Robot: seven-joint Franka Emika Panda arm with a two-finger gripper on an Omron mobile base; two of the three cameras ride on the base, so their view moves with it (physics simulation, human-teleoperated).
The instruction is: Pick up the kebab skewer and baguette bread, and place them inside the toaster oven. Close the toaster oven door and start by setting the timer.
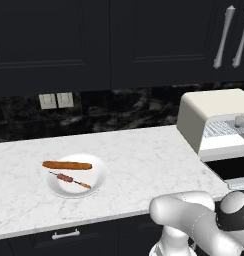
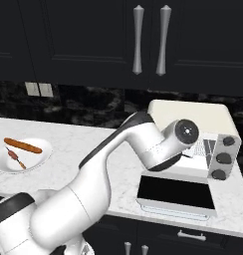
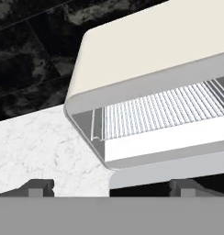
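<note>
White marble covers the bench (image 1: 134, 165), and the food is not yet taken. The baguette (image 1: 67, 165) and the kebab skewer (image 1: 70, 179) lie side by side on a white plate (image 1: 96, 182), well apart from the pincer (image 3: 111, 186), far off to its side. The pincer is in front of the toaster oven (image 3: 146, 59), close to its mouth. Its two dark tips stand wide apart with nothing between them, so it is released and empty. The oven door (image 2: 176, 192) is already folded down flat, and the wire rack (image 3: 164, 110) inside is bare.

By this state, the task seems to be at its beginning: the oven is open, and the first pick is the step in hand. The next move probably calls for a wide swing away from the oven toward the plate, then a low and exact approach. The skewer is thin and lies very near the loaf, so the tips must close on one thing without pushing the other.
</note>
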